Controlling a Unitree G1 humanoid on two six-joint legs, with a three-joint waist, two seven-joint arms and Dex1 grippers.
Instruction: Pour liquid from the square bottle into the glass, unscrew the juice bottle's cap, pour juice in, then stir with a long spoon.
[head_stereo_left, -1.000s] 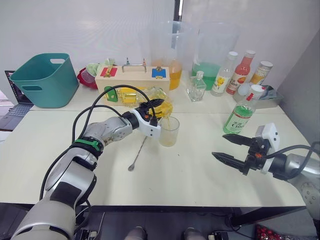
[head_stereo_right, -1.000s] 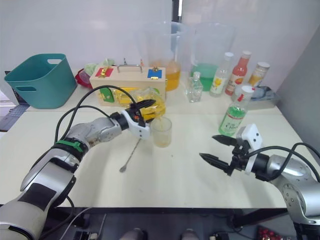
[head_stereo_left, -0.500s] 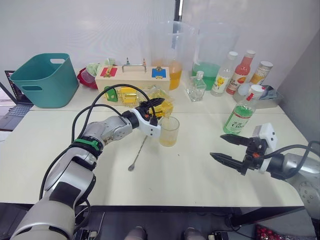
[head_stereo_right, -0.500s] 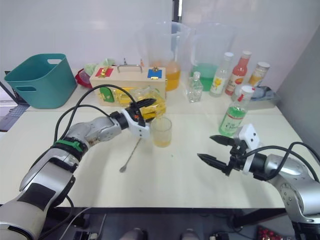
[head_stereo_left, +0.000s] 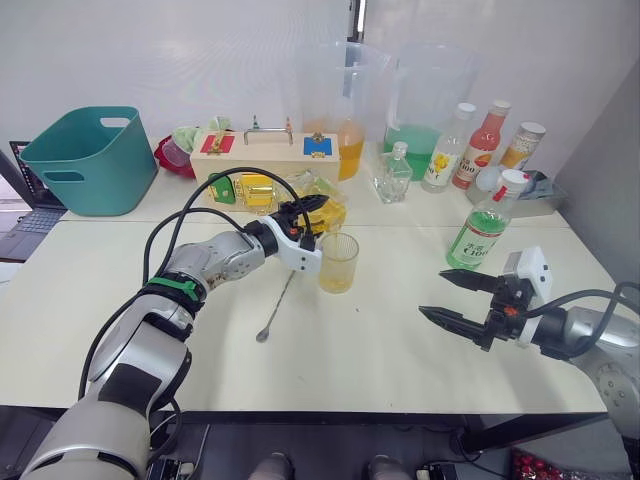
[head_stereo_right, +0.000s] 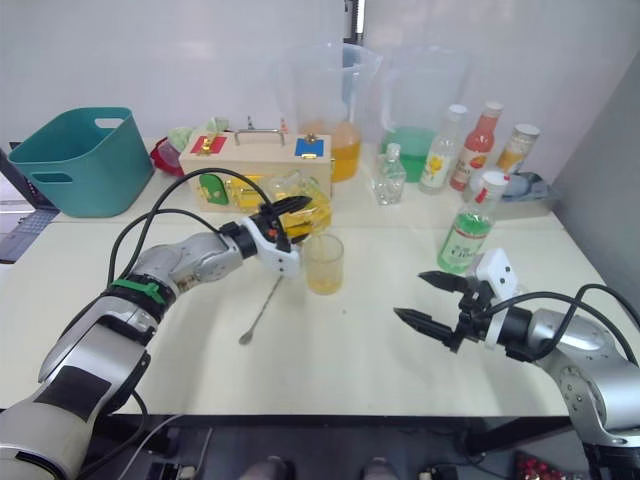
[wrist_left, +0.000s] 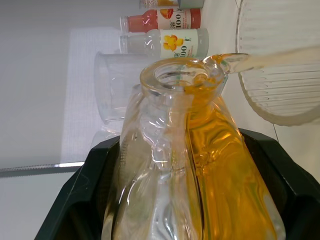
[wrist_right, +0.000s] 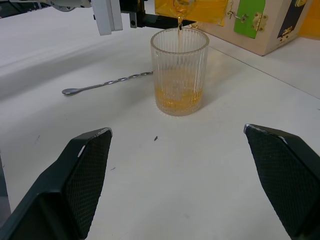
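Note:
My left gripper is shut on the square bottle and holds it tipped with its neck over the glass. A thin stream of yellow-orange liquid falls into the glass, which holds a shallow layer at its bottom. The long spoon lies flat on the table left of the glass. The juice bottle stands upright at the right with its cap on. My right gripper hovers open, low over the table in front of the juice bottle, pointing at the glass.
A teal basket sits at the back left beside a wooden latch box. Two tall pitchers stand behind. A small clear bottle, a yellow-labelled bottle and a red-orange bottle line the back right.
The left gripper keeps the square bottle tipped over the glass. My right gripper has drifted slightly to the left, still open.

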